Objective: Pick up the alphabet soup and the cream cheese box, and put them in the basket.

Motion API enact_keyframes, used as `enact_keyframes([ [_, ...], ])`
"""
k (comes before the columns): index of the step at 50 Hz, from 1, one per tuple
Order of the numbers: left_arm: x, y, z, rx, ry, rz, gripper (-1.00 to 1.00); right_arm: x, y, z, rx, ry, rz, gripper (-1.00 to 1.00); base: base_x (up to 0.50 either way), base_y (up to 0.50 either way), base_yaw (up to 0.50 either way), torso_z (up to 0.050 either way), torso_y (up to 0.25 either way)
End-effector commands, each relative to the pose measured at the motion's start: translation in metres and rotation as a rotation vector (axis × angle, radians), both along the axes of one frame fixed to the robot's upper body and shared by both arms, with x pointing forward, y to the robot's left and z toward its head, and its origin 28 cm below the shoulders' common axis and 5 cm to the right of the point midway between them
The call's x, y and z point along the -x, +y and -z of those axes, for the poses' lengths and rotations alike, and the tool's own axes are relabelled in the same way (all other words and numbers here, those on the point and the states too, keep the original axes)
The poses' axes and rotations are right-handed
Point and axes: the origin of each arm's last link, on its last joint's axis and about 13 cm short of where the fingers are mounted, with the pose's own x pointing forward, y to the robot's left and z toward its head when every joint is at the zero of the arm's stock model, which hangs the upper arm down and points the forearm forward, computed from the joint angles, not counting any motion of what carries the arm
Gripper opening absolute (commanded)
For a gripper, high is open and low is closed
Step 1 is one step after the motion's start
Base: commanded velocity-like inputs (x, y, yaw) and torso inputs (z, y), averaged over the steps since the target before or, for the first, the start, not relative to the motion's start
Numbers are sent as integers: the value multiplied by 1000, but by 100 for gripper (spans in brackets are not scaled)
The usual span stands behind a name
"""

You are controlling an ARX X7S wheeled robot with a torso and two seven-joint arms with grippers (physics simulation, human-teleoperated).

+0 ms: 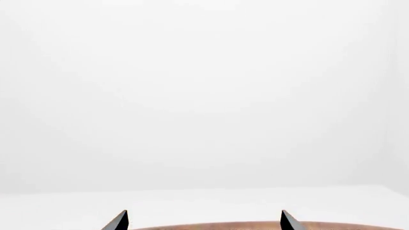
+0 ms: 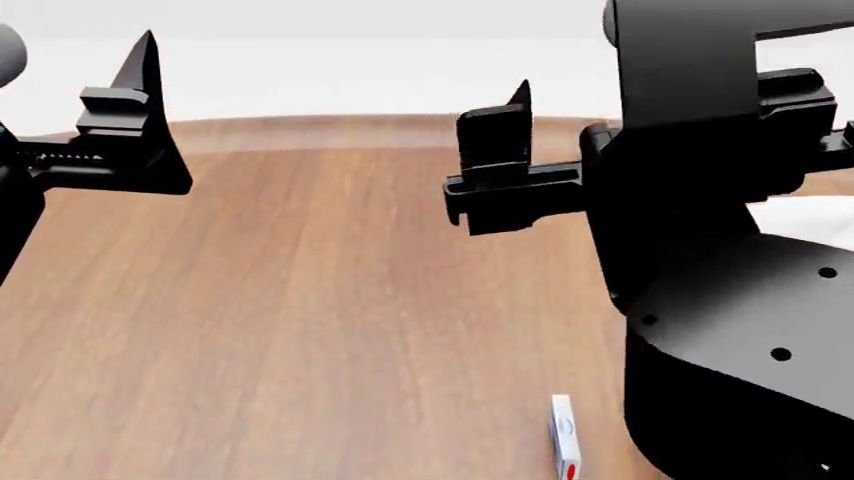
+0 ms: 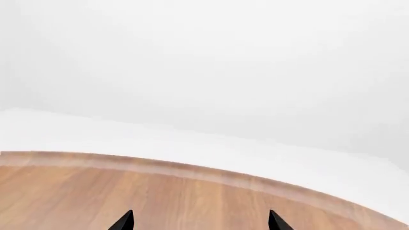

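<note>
Both your grippers are raised above the wooden table (image 2: 294,300), jaws spread apart and holding nothing: the left gripper (image 1: 203,221) and right gripper (image 3: 199,221) face only blank white background and part of the table. The cream cheese box (image 2: 566,435) lies untouched on the table near you beside the right arm; soup is out of view and the basket is partly hidden behind that arm, so everything remains to do.

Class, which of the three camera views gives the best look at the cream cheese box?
The head view. Only there does the cream cheese box appear, lying on the wooden table near the picture's lower edge, beside the robot's dark body. The left and right wrist views show only table edge, white background and fingertip points, no box.
</note>
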Motion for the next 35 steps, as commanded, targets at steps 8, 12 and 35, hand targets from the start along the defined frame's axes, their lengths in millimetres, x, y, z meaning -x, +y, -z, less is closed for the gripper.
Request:
enact_keyframes([
  [8,-7,2,5,-6,17,-13,100,14,-16,12,-75,329,8,100,0,0,0,0,0],
  [12,-8,3,6,-10,19,-15,100,23,-22,11,-56,407,48,100,0,0,0,0,0],
  [35,-12,4,9,-20,33,-22,100,37,-27,35,-72,656,36,100,0,0,0,0,0],
])
